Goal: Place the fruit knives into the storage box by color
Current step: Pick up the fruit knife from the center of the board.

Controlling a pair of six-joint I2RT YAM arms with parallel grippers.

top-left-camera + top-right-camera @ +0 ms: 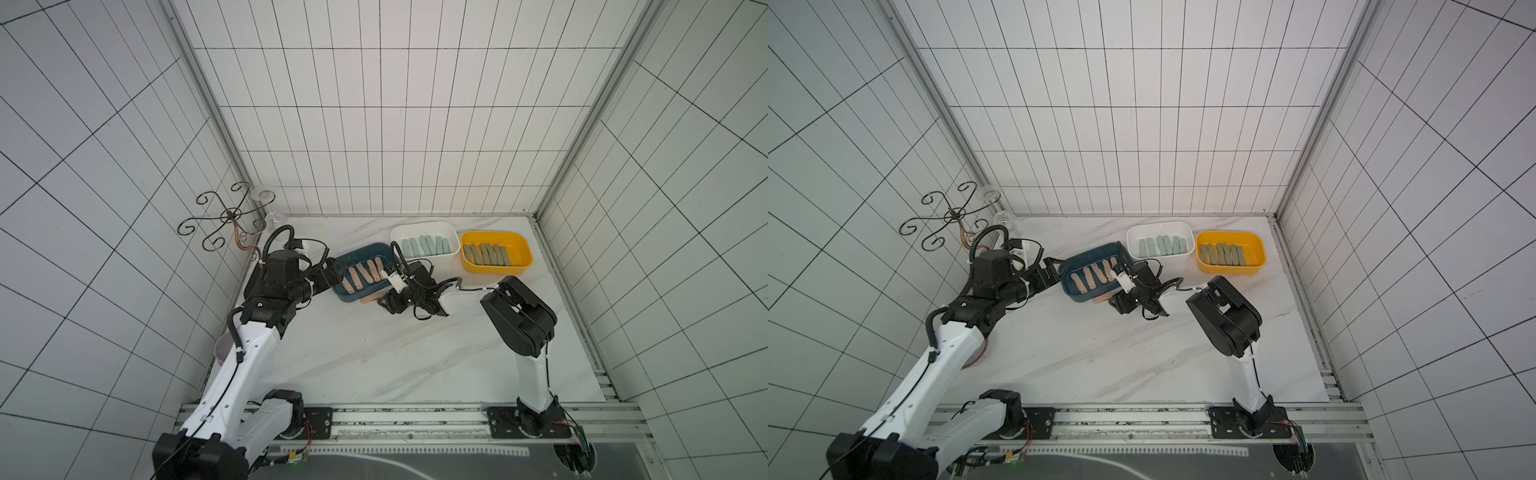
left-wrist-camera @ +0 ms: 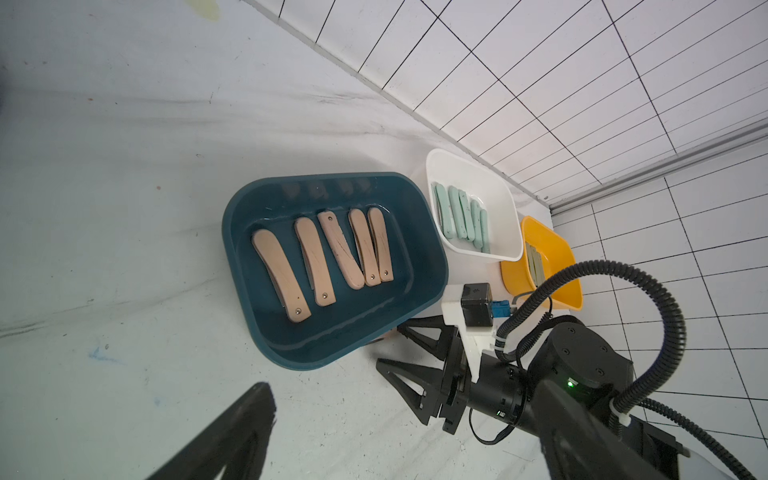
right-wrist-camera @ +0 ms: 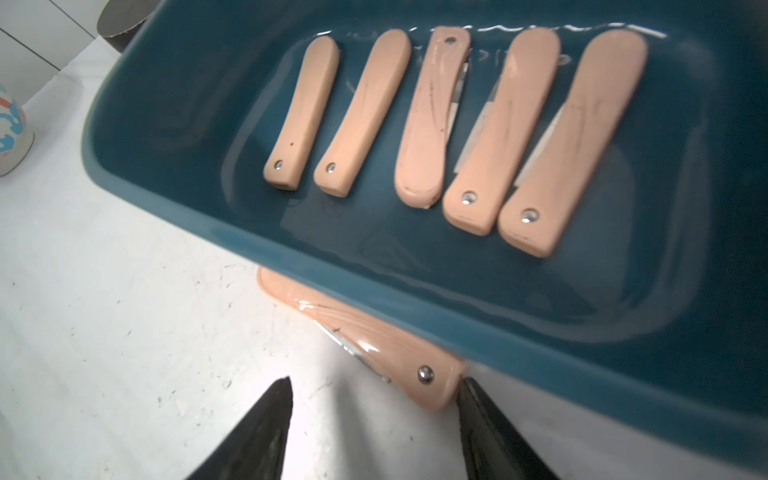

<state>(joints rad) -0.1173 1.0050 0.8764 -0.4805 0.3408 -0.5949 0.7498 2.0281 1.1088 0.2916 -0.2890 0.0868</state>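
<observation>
Now five pink knives (image 3: pixel 428 124) lie boxed, sixth (image 3: pixel 386 349) outside; right jaws parted, left open.

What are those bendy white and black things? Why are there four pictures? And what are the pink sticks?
They are two robot arms, the left arm and the right arm. Each ends in a two-fingered pincher called a gripper. Two pictures look down from two cameras above. The other two come from small cameras on the arms' wrists.

On the table stand three boxes. The blue box holds five peach-pink folded fruit knives. The white box holds mint-green knives, and the yellow box holds olive-grey knives.

A loose peach-pink knife lies on the table beside the blue box. The right gripper is open around its end and holds nothing yet. The left gripper is beside the blue box. It is open.
</observation>
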